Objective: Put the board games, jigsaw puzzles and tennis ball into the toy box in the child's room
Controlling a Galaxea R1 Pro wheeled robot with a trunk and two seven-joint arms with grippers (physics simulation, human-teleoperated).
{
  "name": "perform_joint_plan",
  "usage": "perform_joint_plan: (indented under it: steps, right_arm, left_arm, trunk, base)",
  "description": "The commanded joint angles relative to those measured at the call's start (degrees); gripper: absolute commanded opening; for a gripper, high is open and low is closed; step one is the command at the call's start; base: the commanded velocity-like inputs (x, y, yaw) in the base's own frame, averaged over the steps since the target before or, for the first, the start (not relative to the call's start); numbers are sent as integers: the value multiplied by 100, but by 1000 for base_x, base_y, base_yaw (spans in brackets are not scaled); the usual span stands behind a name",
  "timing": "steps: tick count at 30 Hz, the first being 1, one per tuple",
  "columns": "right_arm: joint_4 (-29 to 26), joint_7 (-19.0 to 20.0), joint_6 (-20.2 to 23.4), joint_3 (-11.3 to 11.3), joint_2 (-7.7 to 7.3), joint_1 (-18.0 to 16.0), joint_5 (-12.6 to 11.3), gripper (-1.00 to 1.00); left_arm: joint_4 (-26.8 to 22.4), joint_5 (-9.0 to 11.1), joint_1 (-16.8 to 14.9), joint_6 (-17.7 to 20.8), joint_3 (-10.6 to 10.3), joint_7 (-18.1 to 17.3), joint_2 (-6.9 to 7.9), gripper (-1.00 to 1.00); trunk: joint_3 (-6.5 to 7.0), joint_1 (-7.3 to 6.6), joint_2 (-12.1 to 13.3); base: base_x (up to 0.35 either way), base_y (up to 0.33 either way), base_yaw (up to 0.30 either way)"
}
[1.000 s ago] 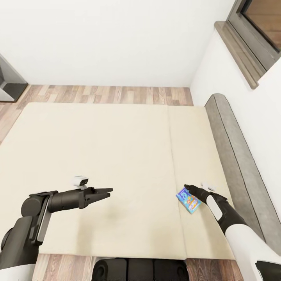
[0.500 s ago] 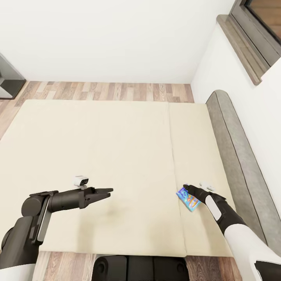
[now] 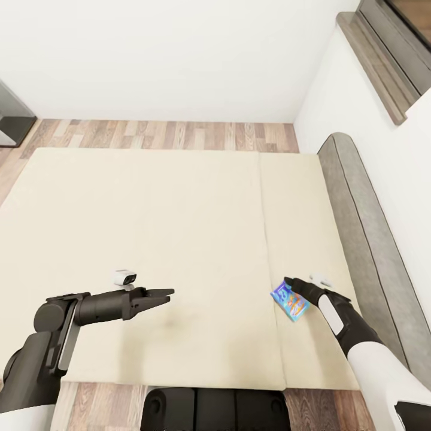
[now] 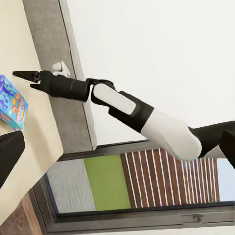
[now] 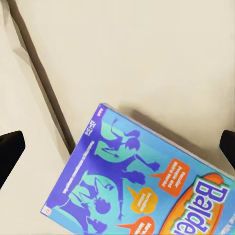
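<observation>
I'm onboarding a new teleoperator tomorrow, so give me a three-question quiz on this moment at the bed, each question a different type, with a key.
1. True or false: the small blue board game lies on the bed next to the seam between its two panels.
2. Which gripper is nearest the board game? A) the left gripper B) the right gripper C) both equally
3. Fill in: in the right wrist view, the right gripper's two fingertips sit far apart at the picture's edges, so the gripper is ____.

Key: 1 true. 2 B. 3 open; its fingertips are spread wide above the box, not closed on it.
</observation>
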Motion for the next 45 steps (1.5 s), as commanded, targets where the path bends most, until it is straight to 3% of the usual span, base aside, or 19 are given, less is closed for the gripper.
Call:
perform_joint_plan:
  steps: [1, 12, 15, 20, 23, 27, 34, 45]
  right_arm:
    - [-34, 15, 47, -25, 3, -5, -13, 100]
    - [-119, -40, 833, -16, -37, -725, 15, 100]
    - [-100, -87, 897, -16, -61, -795, 225, 100]
    - [-76, -128, 909, -28, -70, -822, 587, 100]
    - [0, -136, 899, -32, -77, -826, 666, 100]
    - [201, -143, 883, -38, -101, -828, 706, 100]
    - [543, -139, 579, -31, -276, -829, 729, 100]
    - [828, -137, 378, -1, -300, -812, 750, 100]
  left_arm:
    - [-1, -5, -1, 61, 0, -24, 2, 100]
    - [-1, -5, -2, 51, 7, -24, 3, 100]
    - [-1, -5, -2, 50, 5, -24, 7, 100]
    - [-1, -5, -1, 51, 31, -24, 42, 100]
    - [-1, -5, 0, 51, 38, -24, 46, 100]
    - [-1, -5, 0, 52, 42, -24, 46, 100]
    - [-1, -5, 1, 52, 43, -24, 26, 100]
    - [-1, -5, 0, 44, 43, -24, 15, 100]
  trunk:
    - [-15, 3, -9]
    - [-110, 3, -9]
    - [-136, 3, -9]
    - [-179, 3, -9]
    - [-204, 3, -9]
    - [-239, 3, -9]
    - [-299, 3, -9]
    - [-394, 3, -9]
  base:
    - [0, 0, 0]
    - [0, 0, 0]
    - [0, 0, 0]
    - [0, 0, 0]
    - [0, 0, 0]
    - [0, 0, 0]
    - [0, 0, 0]
    - [0, 0, 0]
